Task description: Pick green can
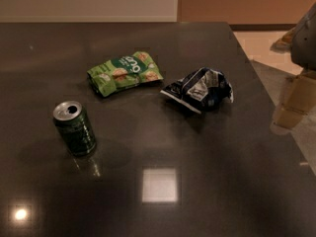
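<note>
Green can (75, 129) upright (left side) — gripper (291, 107) at right edge, well apart

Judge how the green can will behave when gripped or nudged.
The green can stands upright and narrow, so a nudge may tip it, then roll. Its shiny metal probably feels slippery. Its open top hints it may be light. The gripper sits beyond the table's right edge.

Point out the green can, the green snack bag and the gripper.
green can (75, 129): camera view, its green side wall.
green snack bag (125, 72): camera view, middle of its face.
gripper (290, 107): camera view, right edge, its pale lower part.
</note>
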`<state>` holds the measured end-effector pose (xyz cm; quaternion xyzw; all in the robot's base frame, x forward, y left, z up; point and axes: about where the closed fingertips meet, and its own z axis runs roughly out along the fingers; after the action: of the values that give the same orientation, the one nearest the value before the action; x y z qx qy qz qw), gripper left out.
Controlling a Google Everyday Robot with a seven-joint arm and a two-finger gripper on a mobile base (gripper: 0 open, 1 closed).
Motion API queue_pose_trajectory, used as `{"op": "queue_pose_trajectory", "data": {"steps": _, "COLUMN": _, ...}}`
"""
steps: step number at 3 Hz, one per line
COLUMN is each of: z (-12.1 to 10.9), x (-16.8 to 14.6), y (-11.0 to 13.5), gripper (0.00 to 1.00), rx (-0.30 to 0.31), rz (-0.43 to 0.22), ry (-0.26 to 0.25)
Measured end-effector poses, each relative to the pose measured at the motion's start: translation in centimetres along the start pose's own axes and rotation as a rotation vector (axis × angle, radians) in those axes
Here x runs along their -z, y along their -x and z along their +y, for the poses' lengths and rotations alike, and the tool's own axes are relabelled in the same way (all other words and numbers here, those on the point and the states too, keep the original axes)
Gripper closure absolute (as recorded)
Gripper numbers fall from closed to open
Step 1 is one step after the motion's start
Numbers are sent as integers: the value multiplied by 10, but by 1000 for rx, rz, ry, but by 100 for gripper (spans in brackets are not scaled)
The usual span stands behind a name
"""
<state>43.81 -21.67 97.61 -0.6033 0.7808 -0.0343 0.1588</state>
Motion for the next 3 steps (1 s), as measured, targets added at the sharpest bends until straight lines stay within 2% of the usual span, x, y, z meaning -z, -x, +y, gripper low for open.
{"op": "queue_pose_trajectory", "data": {"steps": 1, "z": 0, "x": 0, "y": 0, "gripper": 0, "rx": 0, "rz": 0, "ry": 0}}
{"op": "queue_pose_trajectory", "data": {"steps": 2, "z": -1, "x": 2, "y": 10, "gripper": 0, "rx": 16, "rz": -24, "ry": -7}}
{"op": "queue_pose_trajectory", "data": {"steps": 3, "z": 0, "x": 0, "y": 42, "gripper": 0, "rx": 56, "rz": -80, "ry": -10}}
